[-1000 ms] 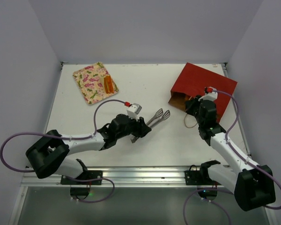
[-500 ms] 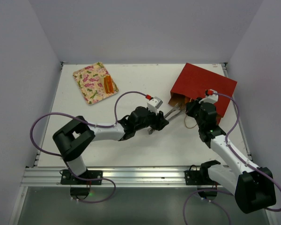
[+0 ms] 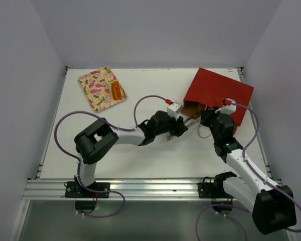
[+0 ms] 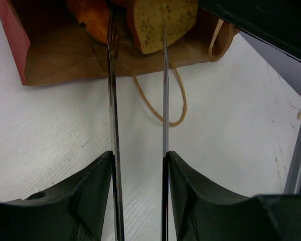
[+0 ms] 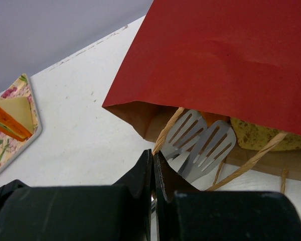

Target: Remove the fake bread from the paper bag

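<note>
The dark-red paper bag (image 3: pixel 218 90) lies at the back right with its brown mouth (image 4: pixel 55 55) facing the front. Inside it I see fake bread: an orange piece (image 4: pixel 93 17) and a speckled yellow piece (image 4: pixel 163 22), also visible as a yellow piece (image 5: pixel 263 135). My left gripper (image 3: pixel 179 126) (image 4: pixel 139 158) holds metal tongs (image 5: pixel 200 143). Their slotted tips reach into the bag's mouth, slightly apart, in front of the bread. My right gripper (image 3: pixel 206 115) (image 5: pixel 153 155) is shut on a cord handle (image 5: pixel 168 131) and holds the bag's upper edge up.
A floral tray (image 3: pixel 98 88) sits at the back left with a sandwich wedge (image 3: pixel 116 90) on it. A second cord handle (image 4: pixel 178 100) loops onto the white table in front of the bag. The side walls stand close to the table's edges.
My left arm has stretched to the right, carrying the tongs from the table's middle into the bag's mouth. The right gripper has stayed at the bag with the handle.
</note>
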